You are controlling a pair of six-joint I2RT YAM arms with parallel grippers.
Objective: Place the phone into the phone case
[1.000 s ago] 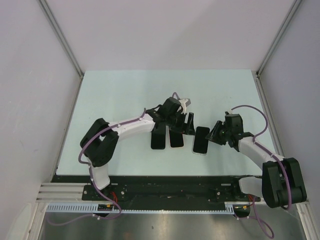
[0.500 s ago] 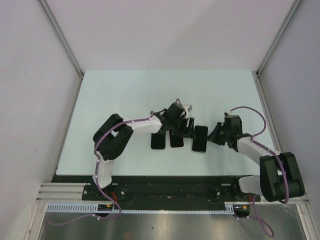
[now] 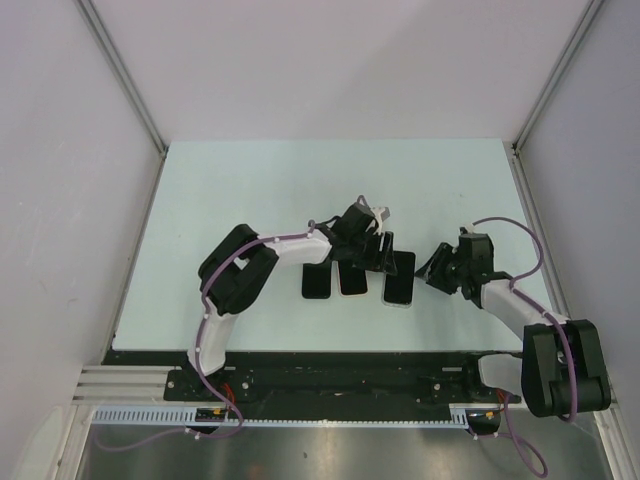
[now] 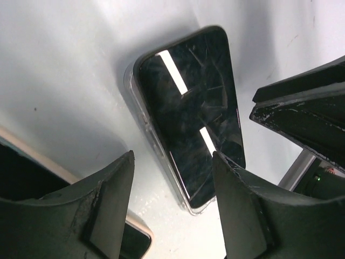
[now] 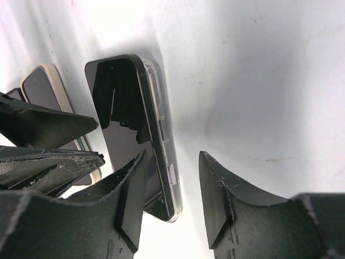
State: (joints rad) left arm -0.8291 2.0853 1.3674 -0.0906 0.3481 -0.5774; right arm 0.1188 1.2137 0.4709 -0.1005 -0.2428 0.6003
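Flanking the phone (image 3: 399, 278) on both sides, the left end effector (image 3: 381, 250) and right end effector (image 3: 433, 268) hover low over the pale table (image 3: 250, 190) at the centre of the overhead frame. Each has its fingers spread with nothing between them.

The handset lies flat, screen up, and appears to sit only partly inside the clear phone case (image 5: 163, 129). The case's transparent rim shows along the phone's right edge, buttons and all, in the right wrist view. The seating looks incomplete: the phone still sits proud of the case, not yet pressed in.

The arms' opposed stance reads as deliberate. With one at either long side, they can steady the case or press an edge down without it skating across the smooth surface.

Just left of the phone in the overhead frame lie two more dark handsets (image 3: 317, 283), side by side and apart from the job at hand. The nearer is a beige-edged handset (image 5: 46, 89). The risk, by my reckoning, is a nudge that pushes the phone into them.
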